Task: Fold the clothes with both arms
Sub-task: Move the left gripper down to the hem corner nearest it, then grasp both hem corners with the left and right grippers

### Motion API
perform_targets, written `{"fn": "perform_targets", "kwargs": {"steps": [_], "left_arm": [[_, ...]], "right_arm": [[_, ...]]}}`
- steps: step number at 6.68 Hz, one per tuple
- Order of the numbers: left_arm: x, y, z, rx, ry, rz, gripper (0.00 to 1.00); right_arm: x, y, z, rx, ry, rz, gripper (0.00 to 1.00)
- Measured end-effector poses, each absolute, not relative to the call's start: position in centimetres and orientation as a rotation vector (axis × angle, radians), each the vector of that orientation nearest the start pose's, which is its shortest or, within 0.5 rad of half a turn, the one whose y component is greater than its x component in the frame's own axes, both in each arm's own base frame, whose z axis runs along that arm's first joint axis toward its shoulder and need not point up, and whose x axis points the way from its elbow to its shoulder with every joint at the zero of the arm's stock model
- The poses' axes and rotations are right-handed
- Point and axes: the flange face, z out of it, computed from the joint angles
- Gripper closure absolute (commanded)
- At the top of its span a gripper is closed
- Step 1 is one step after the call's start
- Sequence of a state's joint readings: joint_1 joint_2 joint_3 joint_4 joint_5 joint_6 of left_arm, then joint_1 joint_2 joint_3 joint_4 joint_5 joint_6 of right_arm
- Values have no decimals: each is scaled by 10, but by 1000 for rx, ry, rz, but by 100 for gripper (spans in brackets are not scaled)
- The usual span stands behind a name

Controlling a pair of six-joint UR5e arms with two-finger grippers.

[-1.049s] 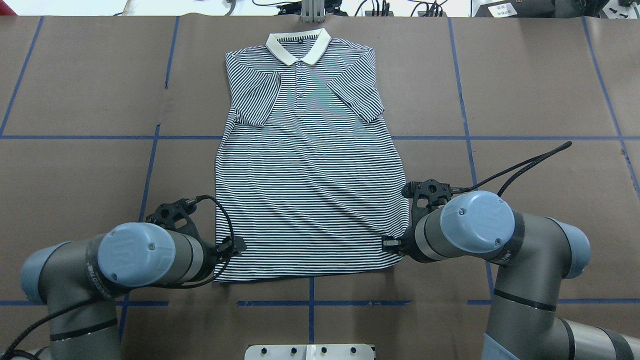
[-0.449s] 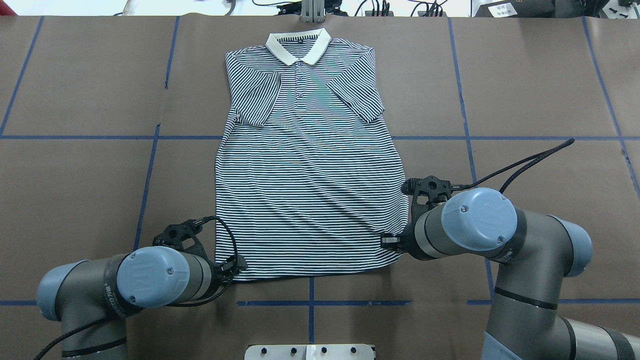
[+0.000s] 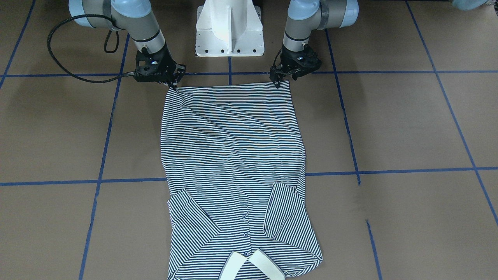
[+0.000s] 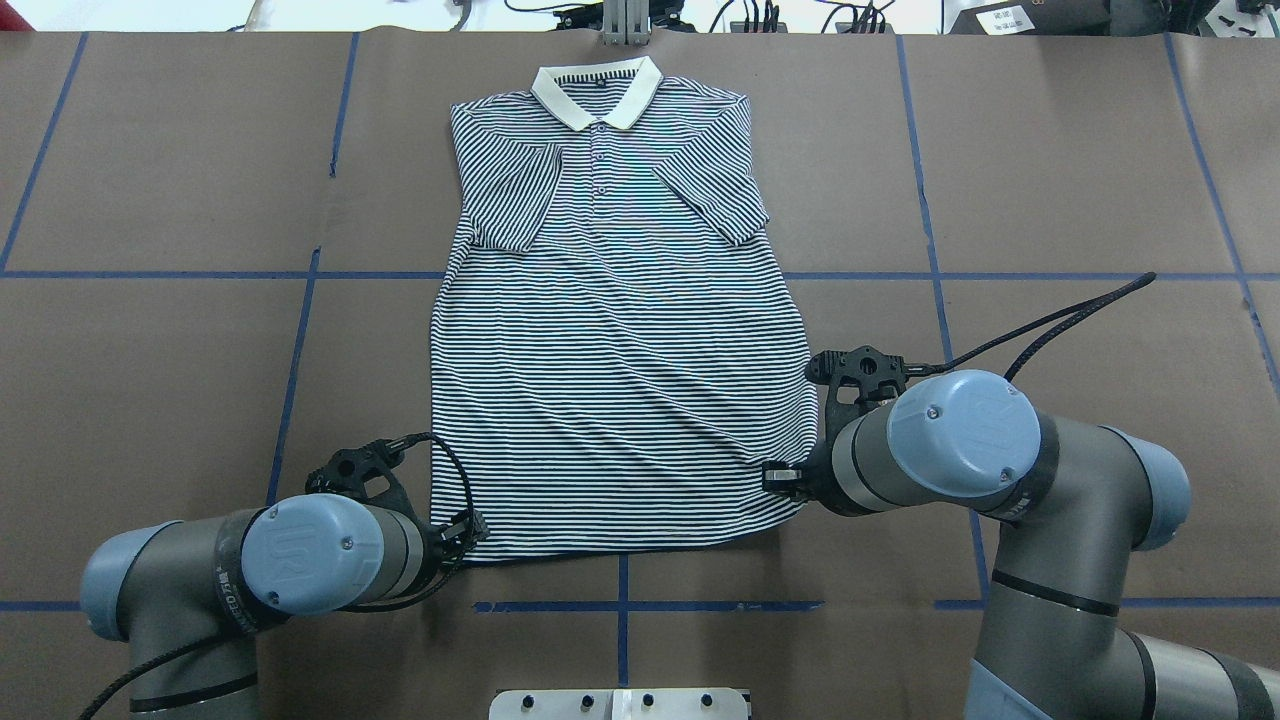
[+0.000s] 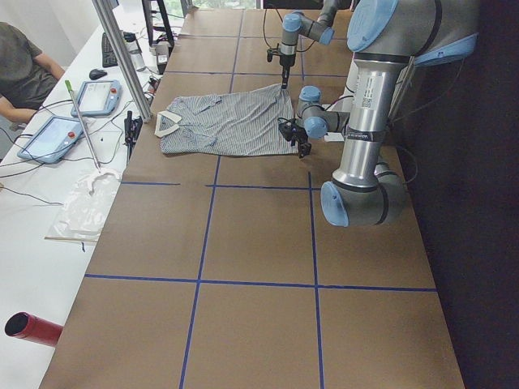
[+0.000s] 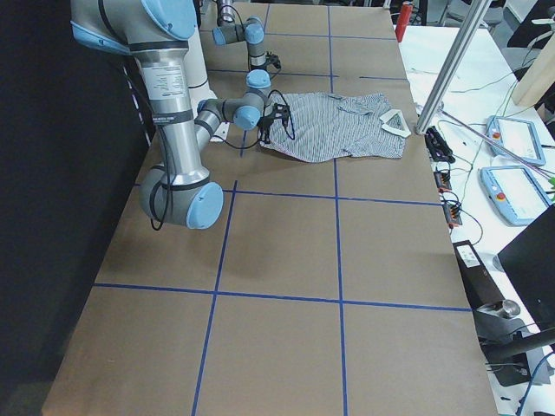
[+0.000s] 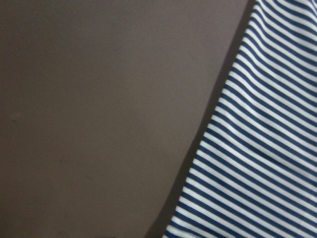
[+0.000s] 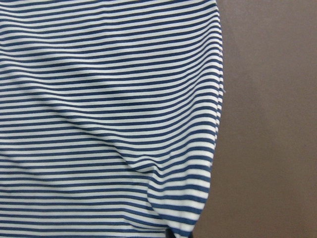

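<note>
Navy-and-white knit: the polo shirt lies flat and front up, straight out from the white pedestal base. Its hem is nearest the base and its collar farthest.
Done: both short sleeves lie turned in over the chest, so we judge the sides finished.
Left: the body is at full length. We judge that the hem-to-collar folds remain, and the hem corner on the base's right-arm side is held off the table.
Fabric: thin, soft jersey. Shallow diagonal ripples run toward the hem corner on the base's right-arm side. The collar is plain white and looks stiffer.
Left gripper: tips down at the hem corner on the base's left-arm side. The fingers are spread, not yet pinched on cloth.
Right gripper: at the opposite hem corner, near the base. Its fingers are pinched on the cloth.
Table cover: matte brown paper gridded with blue tape.
</note>
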State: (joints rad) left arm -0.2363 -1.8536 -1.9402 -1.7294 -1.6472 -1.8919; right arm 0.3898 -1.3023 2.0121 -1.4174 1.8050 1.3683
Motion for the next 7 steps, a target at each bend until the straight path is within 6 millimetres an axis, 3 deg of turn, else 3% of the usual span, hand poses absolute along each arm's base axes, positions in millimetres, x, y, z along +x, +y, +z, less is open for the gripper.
{"fn": "perform_targets", "kwargs": {"steps": [1, 2, 5, 7], "left_arm": [[526, -256, 329, -107, 812, -497, 82], [525, -257, 329, -106, 804, -500, 100], [522, -257, 321, -105, 783, -503, 100], [513, -256, 301, -105, 820, -498, 100]], "right_arm": [[-465, -310, 304, 41, -886, 74, 100], [-466, -310, 304, 40, -885, 74, 100], [-466, -310, 304, 39, -885, 73, 100], [-462, -308, 301, 35, -895, 68, 100]]}}
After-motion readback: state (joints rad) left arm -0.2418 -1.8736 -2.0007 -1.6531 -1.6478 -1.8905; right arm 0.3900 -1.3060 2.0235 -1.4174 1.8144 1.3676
